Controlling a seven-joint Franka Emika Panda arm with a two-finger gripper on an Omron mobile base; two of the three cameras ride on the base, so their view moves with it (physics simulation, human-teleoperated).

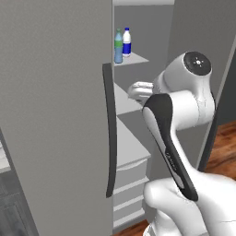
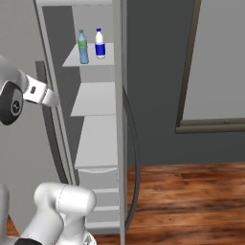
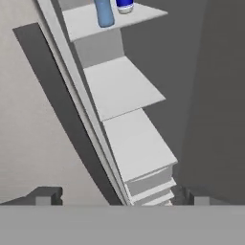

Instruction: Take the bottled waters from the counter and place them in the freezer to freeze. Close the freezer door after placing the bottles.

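**Both bottles on the freezer's top shelf, tool empty with its tips spread**

The tall light-grey freezer (image 2: 95, 143) stands with its compartment exposed, showing pale grey shelves above white drawers. On the top pale grey shelf (image 2: 95, 60) both bottled waters stand upright. The teal-green tinted plastic bottle with a green cap (image 2: 83, 47) is near the shelf's front edge. The white plastic bottle with a blue label and dark blue cap (image 2: 99, 43) is just beside it, set a little deeper toward the back of the shelf. The two are close together; whether they touch cannot be told. In the left base view the same pair appears in the narrow opening, the green bottle (image 1: 118, 46) in front and the blue-labelled one (image 1: 126, 42) behind it.

The tall flat light-grey freezer door (image 1: 55, 115) with its long dark vertical bar handle (image 1: 109, 131) is shut in the foreground of the left base view.

The tool (image 3: 119, 195) is spread wide, its two dark tips well apart with nothing between them. It points into the freezer, lower than the bottles' shelf, over the middle shelves and drawers. The white arm's hand (image 1: 140, 91) reaches toward the shelves beside the door's edge.

A reddish-brown wooden floor (image 2: 191, 201) lies below.
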